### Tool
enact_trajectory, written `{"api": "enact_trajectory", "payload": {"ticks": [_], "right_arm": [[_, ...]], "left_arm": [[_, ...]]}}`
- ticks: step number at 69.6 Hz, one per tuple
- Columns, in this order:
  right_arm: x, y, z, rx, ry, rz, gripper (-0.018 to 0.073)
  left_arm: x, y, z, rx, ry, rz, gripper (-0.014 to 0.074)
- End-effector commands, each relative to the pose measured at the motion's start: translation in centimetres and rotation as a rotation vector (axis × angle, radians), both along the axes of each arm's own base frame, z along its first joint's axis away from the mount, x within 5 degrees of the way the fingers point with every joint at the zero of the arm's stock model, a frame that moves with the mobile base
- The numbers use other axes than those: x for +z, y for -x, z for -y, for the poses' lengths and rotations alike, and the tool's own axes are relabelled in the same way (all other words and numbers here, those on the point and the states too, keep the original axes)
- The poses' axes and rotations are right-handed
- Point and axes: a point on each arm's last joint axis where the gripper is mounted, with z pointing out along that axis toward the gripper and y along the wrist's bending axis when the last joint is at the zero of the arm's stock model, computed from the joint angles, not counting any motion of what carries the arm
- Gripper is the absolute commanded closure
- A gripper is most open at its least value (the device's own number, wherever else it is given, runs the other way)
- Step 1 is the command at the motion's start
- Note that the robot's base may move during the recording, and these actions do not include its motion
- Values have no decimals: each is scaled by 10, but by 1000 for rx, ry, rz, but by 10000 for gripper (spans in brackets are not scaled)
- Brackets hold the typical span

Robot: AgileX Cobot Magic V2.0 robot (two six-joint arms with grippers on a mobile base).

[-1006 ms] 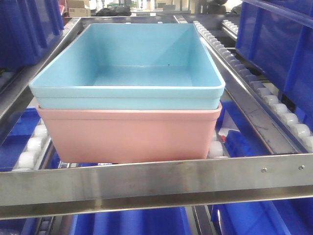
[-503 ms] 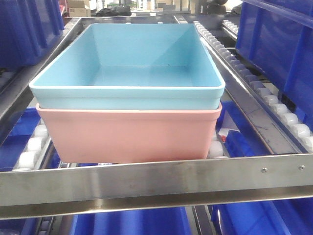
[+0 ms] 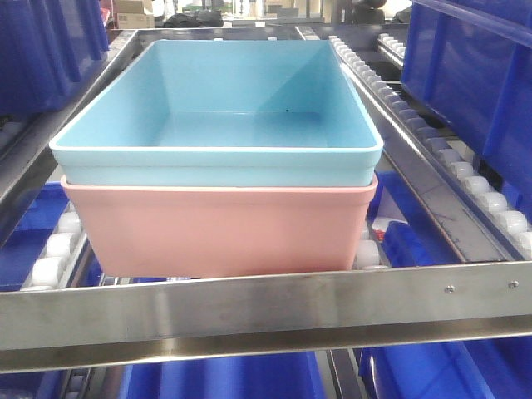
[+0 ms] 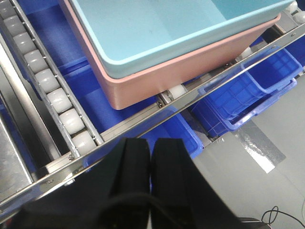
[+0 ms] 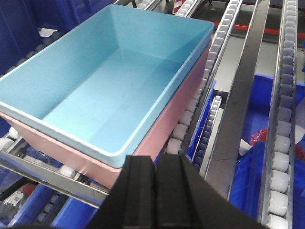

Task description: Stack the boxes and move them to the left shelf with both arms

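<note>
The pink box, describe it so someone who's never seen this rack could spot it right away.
Find the steel roller shelf with the flat front bar. Just behind that bar sit two nested tubs; the pink box is the bottom one, with the light blue box set inside it. It is the only salmon, smooth-walled thing among the dark blue crates.

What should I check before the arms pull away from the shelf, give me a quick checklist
1. Stacking: blue box nested squarely in the pink box: ok.
2. Placement: the stack sits on the roller rails behind the front bar of the left shelf: ok.
3. Left gripper shut, empty, outside the bar: ok.
4. Right gripper shut, holding nothing; whether it clears the pink box's corner: cannot tell.
5. Blue box is empty: ok.
6. Space behind the arms: cannot tell.
</note>
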Motion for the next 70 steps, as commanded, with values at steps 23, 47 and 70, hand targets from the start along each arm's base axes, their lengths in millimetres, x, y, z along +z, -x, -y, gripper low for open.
{"api": "enact_trajectory", "payload": {"ticks": [23, 47, 70], "right_arm": [[15, 1, -4, 48, -28, 88, 504], [15, 1, -4, 48, -28, 88, 504], [15, 1, -4, 48, -28, 88, 504]], "left_arm": [[-3, 13, 6, -213, 161, 213, 601], [-68, 27, -53, 174, 282, 566, 601], [-83, 36, -79, 522, 181, 615, 601]]}}
